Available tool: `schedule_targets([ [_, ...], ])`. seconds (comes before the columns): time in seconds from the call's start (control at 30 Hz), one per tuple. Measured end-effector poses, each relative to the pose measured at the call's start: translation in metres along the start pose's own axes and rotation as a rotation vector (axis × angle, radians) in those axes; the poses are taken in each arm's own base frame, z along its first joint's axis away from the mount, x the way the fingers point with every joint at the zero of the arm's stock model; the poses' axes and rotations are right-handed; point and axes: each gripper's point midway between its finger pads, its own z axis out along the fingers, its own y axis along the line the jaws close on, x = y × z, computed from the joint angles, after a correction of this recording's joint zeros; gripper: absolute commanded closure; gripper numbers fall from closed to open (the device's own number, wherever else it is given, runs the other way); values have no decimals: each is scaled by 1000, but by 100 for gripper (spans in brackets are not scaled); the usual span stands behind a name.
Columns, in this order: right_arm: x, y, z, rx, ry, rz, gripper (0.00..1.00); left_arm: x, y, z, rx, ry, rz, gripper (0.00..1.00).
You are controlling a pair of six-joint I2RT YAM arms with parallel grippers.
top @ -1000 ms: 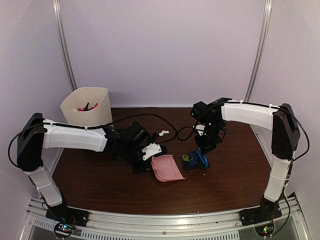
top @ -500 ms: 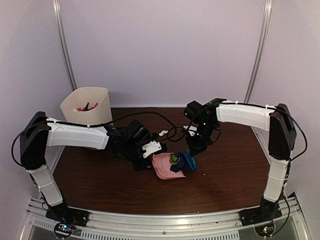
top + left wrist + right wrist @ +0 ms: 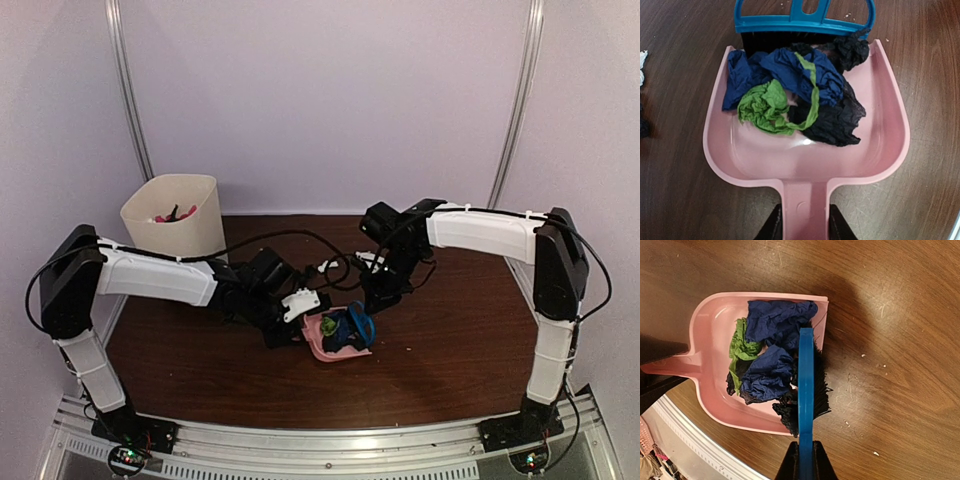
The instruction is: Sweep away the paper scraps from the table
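**Five or so paper scraps heaped in a pink dustpan, brush across its mouth**

Near the middle of the bench, a little toward its near edge, lies a pink dustpan. Its handle points to the left edge. The left claw is clamped on that handle, one finger on each side. The paper scraps are piled inside the pan against its open lip.

Counted from the wrist views, the pile holds two dark blue lumps, one green, and one or perhaps two black. The black paper is too tangled to separate.

A blue hand brush stands across the pan's mouth, with its black bristles touching the pile. The right claw is closed tight on the brush's thin handle.

The scraps look very light, soft and springy, crumpled loosely rather than packed. They would likely roll or bounce out if the pan tips or jerks. The sensible hold is the stiff pan handle rather than the paper, keeping the pan level with the brush acting as a gate.

Farther back, toward the far edge, one white scrap lies loose on the wood, possibly as two small bits. A few pale specks dot the surface beside the brush.

At the far left corner stands one cream bin, with pink and black bits showing inside.
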Motion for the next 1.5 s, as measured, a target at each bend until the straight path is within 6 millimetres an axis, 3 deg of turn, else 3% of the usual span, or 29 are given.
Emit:
schedule_targets([
  [0.5,2,22,0,-105,15,24,100,26,-14,-1,7,-96,-76,100],
  [0.87,7,32,-3,-149,37,43,100,26,-15,-3,1,-138,-97,100],
  [1.33,12,36,-43,-139,-33,54,100,39,-22,-14,-7,-193,-124,100],
  [1.5,13,40,-57,-154,-63,58,100,32,-23,-27,-14,-258,-152,100],
])
